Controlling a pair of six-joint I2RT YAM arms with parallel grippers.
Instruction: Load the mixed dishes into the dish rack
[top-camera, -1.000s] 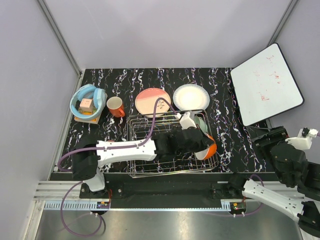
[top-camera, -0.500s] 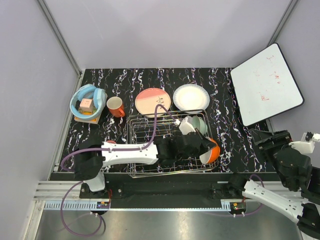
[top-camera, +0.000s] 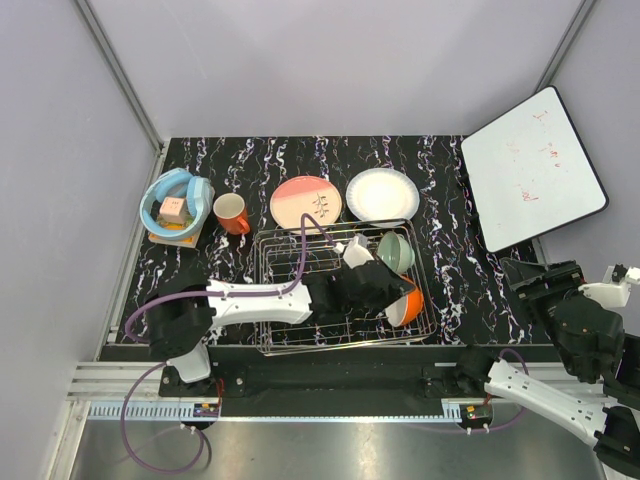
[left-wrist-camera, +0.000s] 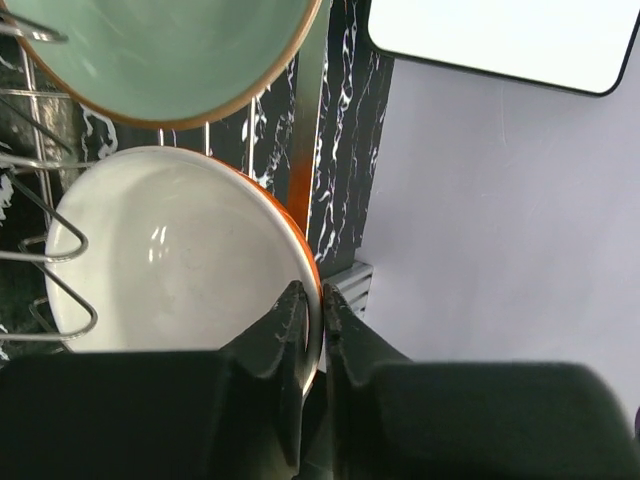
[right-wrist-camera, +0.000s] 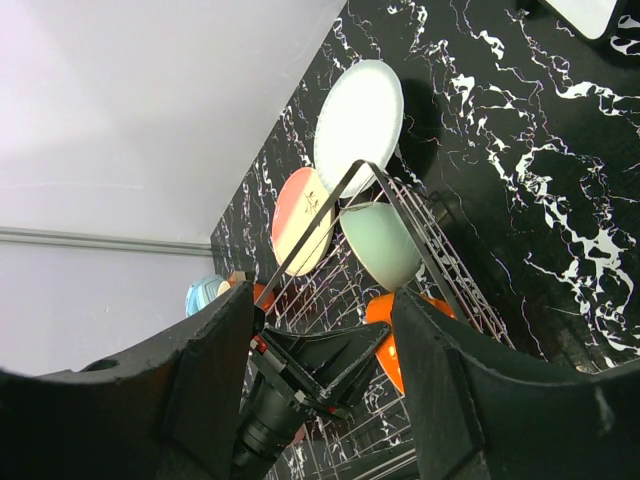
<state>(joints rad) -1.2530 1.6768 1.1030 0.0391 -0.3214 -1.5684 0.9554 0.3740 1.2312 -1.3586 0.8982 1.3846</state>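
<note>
The white-and-orange bowl (top-camera: 409, 306) stands tilted on its edge at the right end of the dish rack (top-camera: 340, 346). My left gripper (top-camera: 390, 296) is shut on the bowl's rim. In the left wrist view its thin fingers (left-wrist-camera: 294, 305) pinch the rim of this bowl (left-wrist-camera: 170, 250). The pale green bowl (top-camera: 396, 252) leans in the rack just behind it. Beyond the rack, on the table, lie the salmon-pink plate (top-camera: 306, 203) and the white plate (top-camera: 382, 194). The orange-red mug (top-camera: 232, 213) stands to their left. My right gripper (right-wrist-camera: 320, 295) hangs open off the table's right side with nothing between its fingers.
A light blue round tub (top-camera: 175, 203) holding small blocks sits at the far left. The white board (top-camera: 533, 168) with red scribbles leans off the table's right rear corner. Purple walls close in the back and the left side.
My left arm has come down a little with the white-and-orange bowl, keeping it at the rack's right end. The pale green bowl is now uncovered. The right arm barely moved.
</note>
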